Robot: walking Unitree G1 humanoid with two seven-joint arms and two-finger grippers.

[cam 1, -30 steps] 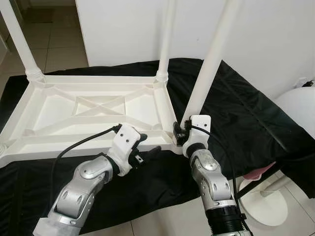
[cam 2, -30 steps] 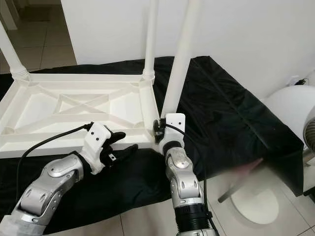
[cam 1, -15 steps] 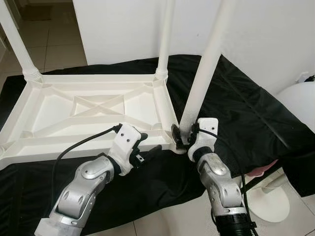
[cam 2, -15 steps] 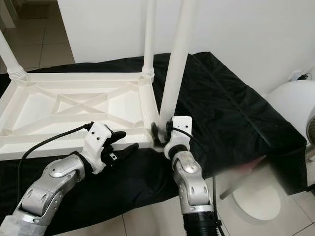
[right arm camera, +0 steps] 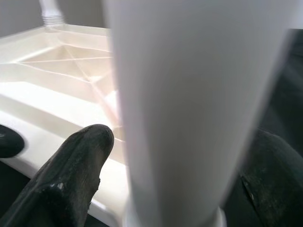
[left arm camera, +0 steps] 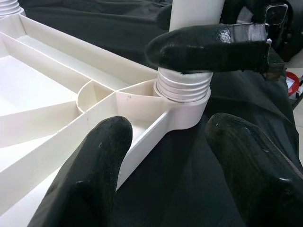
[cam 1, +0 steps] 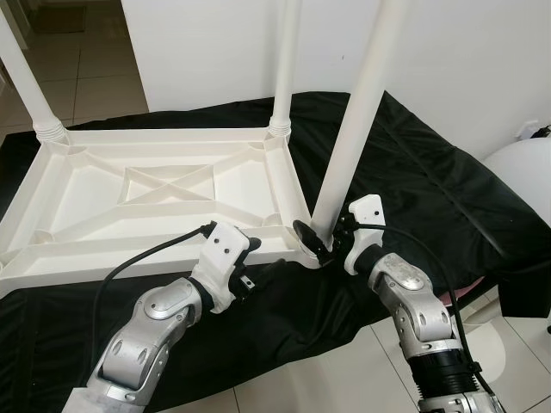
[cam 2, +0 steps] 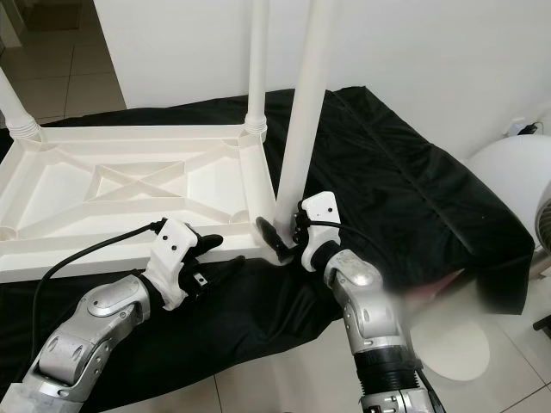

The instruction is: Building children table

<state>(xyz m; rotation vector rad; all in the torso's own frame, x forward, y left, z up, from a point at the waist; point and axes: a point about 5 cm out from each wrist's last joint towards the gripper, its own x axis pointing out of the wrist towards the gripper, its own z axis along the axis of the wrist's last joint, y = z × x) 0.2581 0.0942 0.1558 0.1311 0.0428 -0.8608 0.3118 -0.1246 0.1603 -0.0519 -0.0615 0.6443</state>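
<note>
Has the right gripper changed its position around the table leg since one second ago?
Yes. The right gripper has swung around the base of the table leg: its white wrist sat directly in front of the leg, and now sits to the leg's right.

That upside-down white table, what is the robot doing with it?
It is fitting legs onto a white plastic children's table, which lies upside down on a black cloth. The right gripper has its fingers around the base of the near-corner leg, which stands in its socket. The left gripper hovers open by the table's near edge, holding nothing. Two other legs already stand upright.
</note>
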